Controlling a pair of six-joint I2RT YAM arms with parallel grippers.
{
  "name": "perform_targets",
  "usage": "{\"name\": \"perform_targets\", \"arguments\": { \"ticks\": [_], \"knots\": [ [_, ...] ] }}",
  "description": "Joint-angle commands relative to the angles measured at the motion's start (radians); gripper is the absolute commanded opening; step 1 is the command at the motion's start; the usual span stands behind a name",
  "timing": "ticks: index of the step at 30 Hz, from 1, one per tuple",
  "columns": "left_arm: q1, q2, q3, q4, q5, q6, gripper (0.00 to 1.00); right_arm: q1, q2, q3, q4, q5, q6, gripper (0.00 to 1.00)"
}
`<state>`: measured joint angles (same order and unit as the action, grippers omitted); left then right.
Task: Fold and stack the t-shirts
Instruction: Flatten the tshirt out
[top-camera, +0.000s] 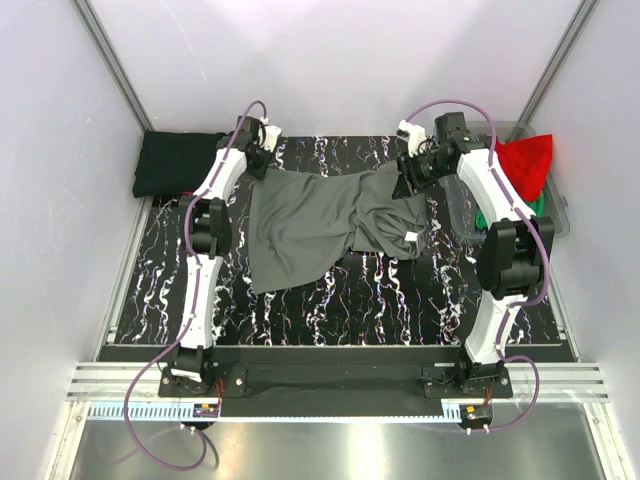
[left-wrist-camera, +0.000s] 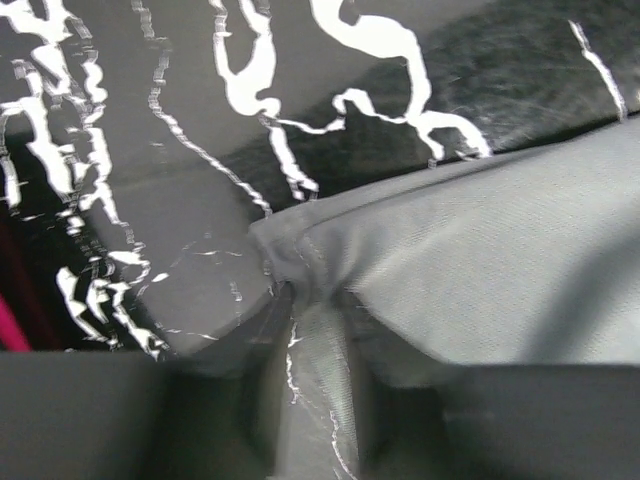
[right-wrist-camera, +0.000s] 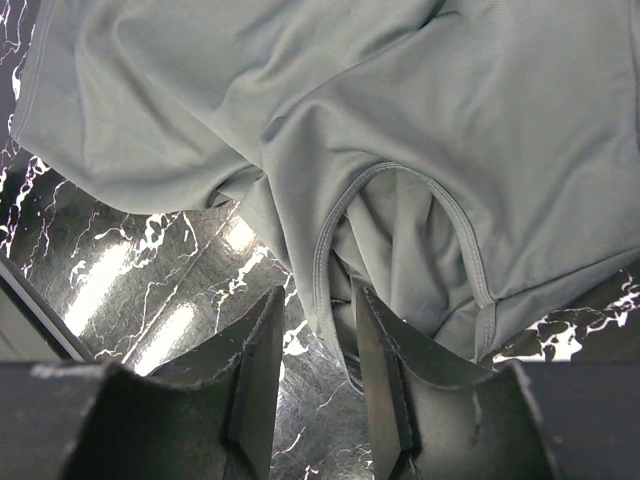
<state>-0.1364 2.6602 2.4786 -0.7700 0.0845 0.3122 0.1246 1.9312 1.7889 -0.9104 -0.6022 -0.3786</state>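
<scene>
1. Seen from above, a black t-shirt (top-camera: 180, 160) lies at the ten o'clock corner of the desk (top-camera: 300, 300); a clear bin (top-camera: 560, 215) at two o'clock holds a red t-shirt (top-camera: 525, 160) and a green t-shirt (top-camera: 484, 216)
2. The dark grey t-shirt (top-camera: 310, 220) sprawls rumpled mid-desk
3. The left pincer (top-camera: 260, 160) sits at its eleven o'clock corner, closed on that hem
4. The right pincer (right-wrist-camera: 318, 310) sits at its one o'clock edge, fingers apart, with the neckline hem lying loose below them

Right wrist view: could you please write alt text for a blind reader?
A grey t-shirt lies crumpled on a black marbled table. Its neckline hem lies below the two open dark fingers of the right gripper.
</scene>
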Motion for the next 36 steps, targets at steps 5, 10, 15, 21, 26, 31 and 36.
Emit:
{"name": "perform_targets", "arguments": {
  "ticks": [5, 10, 15, 21, 26, 31, 36],
  "knots": [
    [0.015, -0.048, -0.115, -0.161, 0.126, 0.053, 0.0, 0.018, -0.021, 0.032, 0.012, 0.015, 0.006, 0.39],
    [0.046, -0.188, -0.236, -0.213, 0.149, 0.077, 0.0, 0.018, -0.047, 0.0, 0.007, 0.022, 0.0, 0.38],
    [0.043, -0.388, -0.488, -0.203, 0.115, 0.143, 0.0, 0.02, -0.103, -0.025, -0.021, 0.028, -0.014, 0.37],
    [0.003, -0.709, -0.824, -0.172, 0.132, 0.18, 0.0, 0.018, -0.184, -0.117, -0.048, 0.035, -0.017, 0.36],
    [-0.063, -0.833, -0.961, -0.147, 0.115, 0.157, 0.0, 0.018, -0.061, -0.07, 0.043, 0.071, 0.001, 0.36],
    [-0.074, -0.812, -0.94, -0.137, 0.106, 0.113, 0.0, 0.018, 0.265, 0.337, 0.033, 0.114, 0.038, 0.38],
    [-0.083, -0.816, -0.937, -0.133, 0.086, 0.114, 0.0, 0.023, 0.552, 0.656, 0.013, 0.199, 0.056, 0.5]
  ]
}}
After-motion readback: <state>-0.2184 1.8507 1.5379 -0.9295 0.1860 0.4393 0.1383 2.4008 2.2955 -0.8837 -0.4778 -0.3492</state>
